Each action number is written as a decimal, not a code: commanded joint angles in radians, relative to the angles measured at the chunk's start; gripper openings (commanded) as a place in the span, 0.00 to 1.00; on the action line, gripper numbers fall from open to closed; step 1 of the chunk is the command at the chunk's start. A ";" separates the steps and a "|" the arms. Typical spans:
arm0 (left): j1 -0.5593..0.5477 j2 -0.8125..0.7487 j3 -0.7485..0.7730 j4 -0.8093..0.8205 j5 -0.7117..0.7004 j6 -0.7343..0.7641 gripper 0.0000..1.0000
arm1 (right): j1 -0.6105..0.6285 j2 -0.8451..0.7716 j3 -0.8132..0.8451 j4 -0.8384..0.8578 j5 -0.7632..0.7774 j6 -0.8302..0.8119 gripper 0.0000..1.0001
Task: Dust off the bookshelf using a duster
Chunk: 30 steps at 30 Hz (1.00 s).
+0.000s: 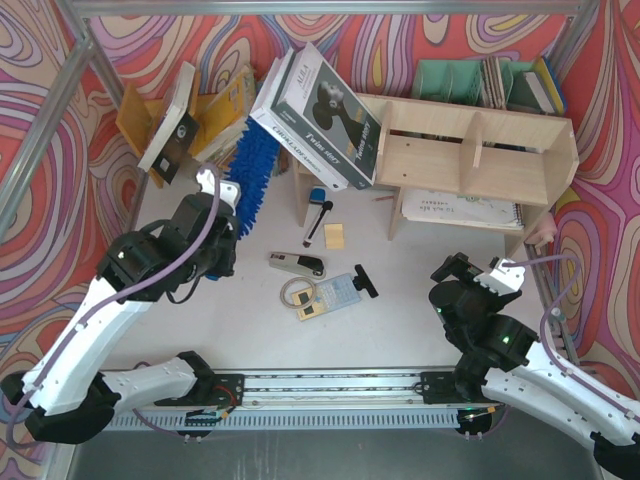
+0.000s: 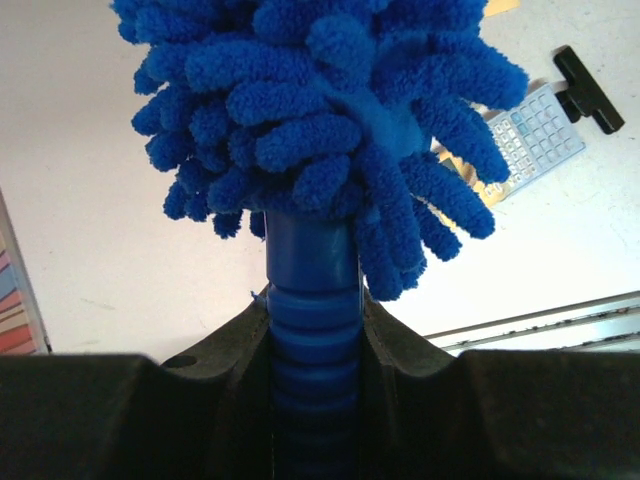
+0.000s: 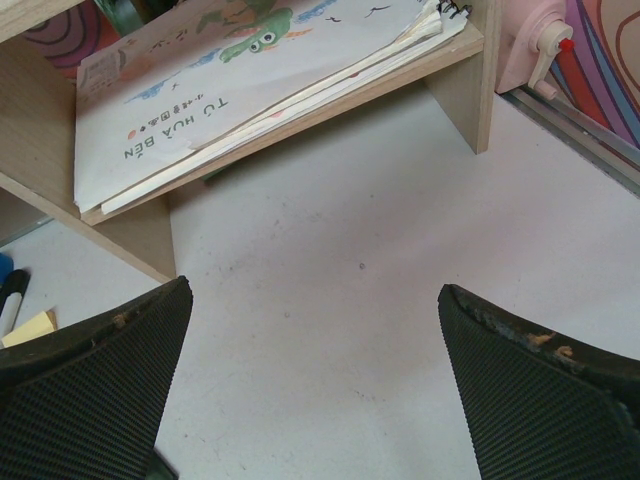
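Note:
The duster (image 1: 252, 170) is a bright-blue fluffy wand. My left gripper (image 1: 222, 205) is shut on its ribbed blue handle (image 2: 312, 330), and the fluffy head (image 2: 320, 110) points up and away toward the left end of the bookshelf (image 1: 470, 150). The bookshelf is pale plywood with two tiers and upright dividers, at the back right. Large books (image 1: 320, 110) lean against its left end. My right gripper (image 1: 478, 275) is open and empty over bare table in front of the shelf's lower tier (image 3: 300, 110), which holds a stack of paper booklets (image 3: 250, 70).
An orange-yellow book rack (image 1: 190, 115) stands at back left. A green file organizer (image 1: 480, 80) sits behind the shelf. A marker (image 1: 316, 215), sticky notes (image 1: 334, 236), stapler (image 1: 297, 264), calculator (image 1: 330, 292) and black clip (image 1: 365, 280) lie mid-table. A pink sharpener (image 3: 535, 50) stands right of the shelf.

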<state>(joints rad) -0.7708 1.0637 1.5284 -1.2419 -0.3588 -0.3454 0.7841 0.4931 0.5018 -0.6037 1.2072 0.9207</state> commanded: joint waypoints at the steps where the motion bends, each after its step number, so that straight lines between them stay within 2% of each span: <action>1: 0.001 -0.001 -0.016 0.100 0.061 -0.004 0.00 | 0.000 -0.003 0.008 0.002 0.029 0.006 0.99; 21: 0.001 0.040 -0.199 0.210 0.094 -0.036 0.00 | -0.001 0.002 0.008 0.003 0.029 0.006 0.99; 26: 0.001 0.059 -0.221 0.225 0.127 -0.043 0.00 | 0.000 0.002 0.008 0.004 0.029 0.006 0.99; 30: 0.001 0.061 -0.213 0.213 0.095 -0.038 0.00 | 0.000 0.001 0.008 0.004 0.029 0.004 0.99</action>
<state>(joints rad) -0.7673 1.1297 1.3178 -1.0702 -0.2695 -0.4053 0.7841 0.4931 0.5018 -0.6037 1.2072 0.9207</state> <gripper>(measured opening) 0.342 0.987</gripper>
